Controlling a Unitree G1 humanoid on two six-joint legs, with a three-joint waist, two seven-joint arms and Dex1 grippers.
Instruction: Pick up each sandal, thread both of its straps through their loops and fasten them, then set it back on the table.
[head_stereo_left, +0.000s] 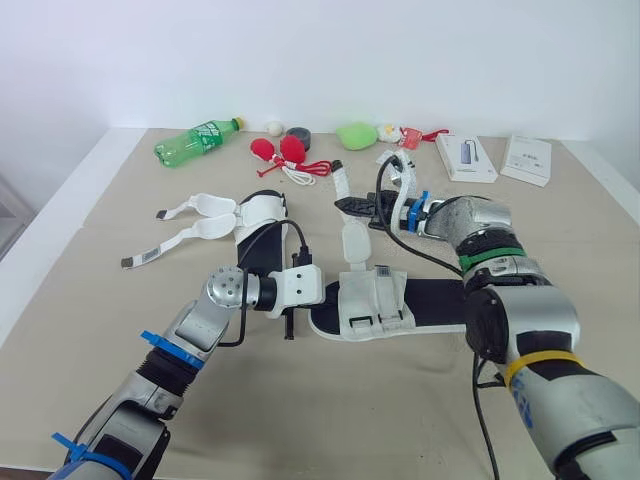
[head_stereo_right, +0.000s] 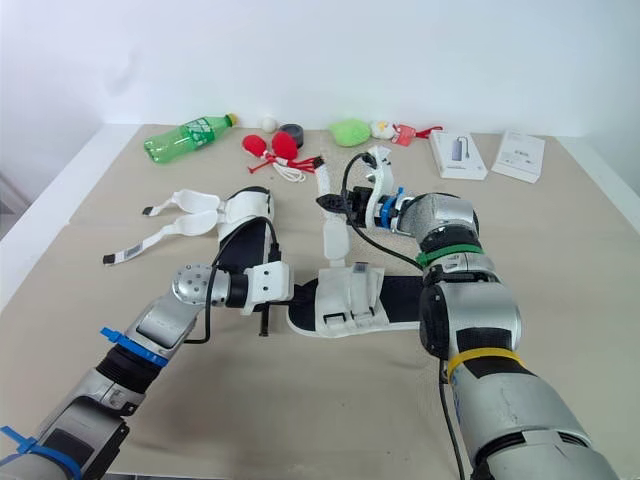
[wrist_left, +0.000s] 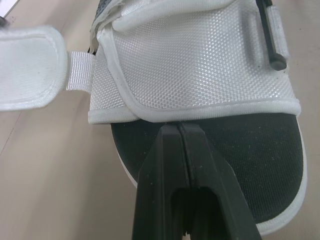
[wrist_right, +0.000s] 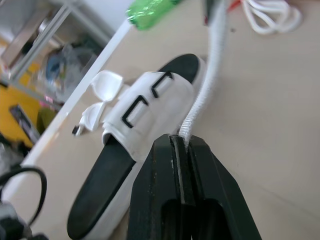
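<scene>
Progress is early: neither sandal is fastened. Lower sandal (head_stereo_left: 372, 305), at frame centre, lies flat on the table (head_stereo_left: 90, 340). Left gripper (wrist_left: 178, 131) rests at its toe, fingers pressed together with nothing visible between them. Right gripper (wrist_right: 181, 141) pinches one white strap (head_stereo_left: 354, 240) of this sandal, drawn toward upper centre and apparently not yet through its loop. Upper sandal (head_stereo_left: 262, 212), left of centre, has both loose straps (head_stereo_left: 200, 206) splayed leftward. Threading and fastening of three straps seemingly remain.

near sandal (head_stereo_left: 375, 300) heel hidden, bottle (wrist_right: 150, 11) cut off
</scene>
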